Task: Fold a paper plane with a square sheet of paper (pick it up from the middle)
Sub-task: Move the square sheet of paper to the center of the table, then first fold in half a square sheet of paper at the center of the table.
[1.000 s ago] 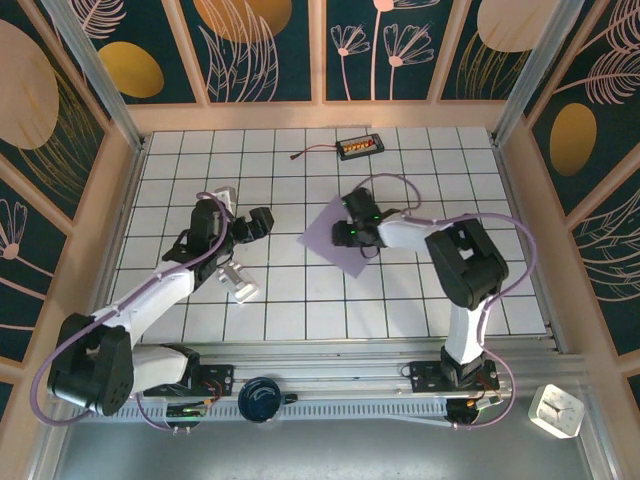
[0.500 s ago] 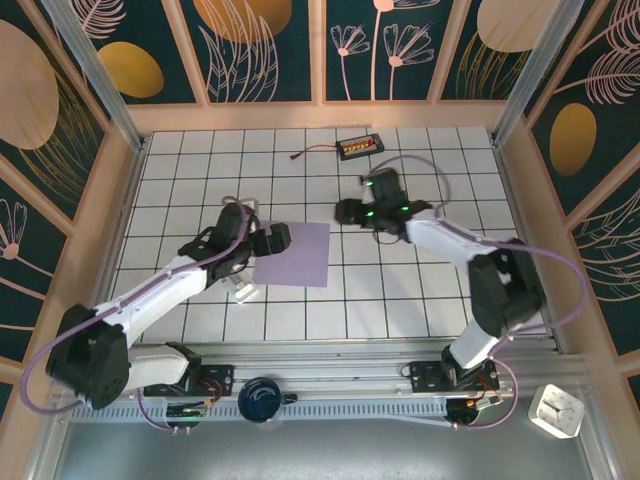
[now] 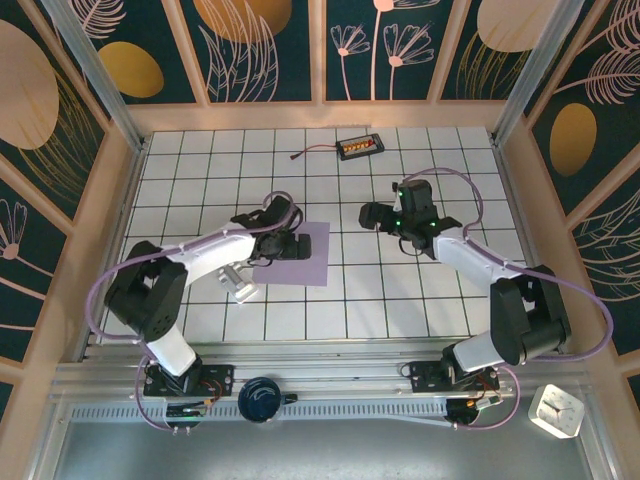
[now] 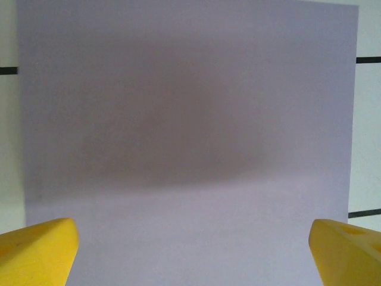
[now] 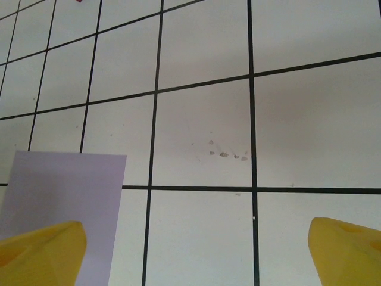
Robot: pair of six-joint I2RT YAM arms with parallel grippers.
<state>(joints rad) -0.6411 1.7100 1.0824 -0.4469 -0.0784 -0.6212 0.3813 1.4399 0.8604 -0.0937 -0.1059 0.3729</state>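
The square sheet of paper (image 3: 312,262) is pale lavender and lies flat on the tiled table, left of centre. My left gripper (image 3: 288,243) hovers over its left half, jaws wide open and holding nothing. In the left wrist view the paper (image 4: 190,131) spreads under the left gripper (image 4: 190,256), with one yellow fingertip (image 4: 38,250) in each bottom corner. My right gripper (image 3: 370,215) is open over bare tiles to the right of the sheet. From the right wrist, the right gripper (image 5: 193,256) is empty, and a corner of the paper (image 5: 65,190) lies at lower left.
A small silvery-white block (image 3: 240,283) rests just left of the sheet, near the left arm. A black device with orange cells (image 3: 358,147) and a red cable (image 3: 305,153) lie at the back. Wooden walls (image 3: 130,190) ring the table.
The sheet has gone from under the right gripper, turned diamond-wise, to lying square further left. The right gripper opened and drew back to the right. The left arm swung right over the sheet.
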